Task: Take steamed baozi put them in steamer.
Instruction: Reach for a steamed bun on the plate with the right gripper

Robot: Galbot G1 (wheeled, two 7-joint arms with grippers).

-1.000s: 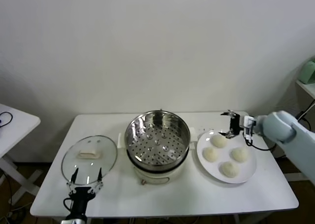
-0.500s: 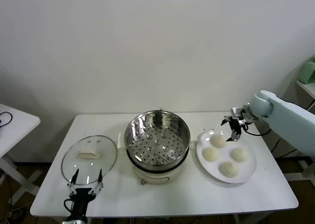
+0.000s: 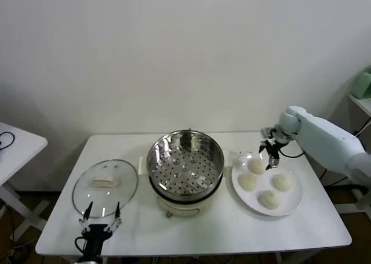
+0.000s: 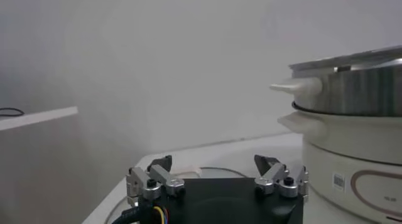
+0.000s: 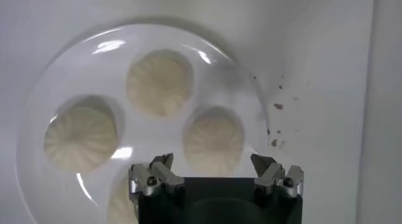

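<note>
left pincer (image 3: 99,213) parked low, spread | right pincer (image 3: 269,155) spread, pointing down

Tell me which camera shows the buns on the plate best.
The right wrist view: it looks straight down on the buns from close, with the open right end effector above them. The head view shows all four buns on the plate, farther off. The left wrist view shows none.

Four cream baozi (image 3: 264,182) lie plated beside the open, empty steel steamer (image 3: 185,170)
</note>
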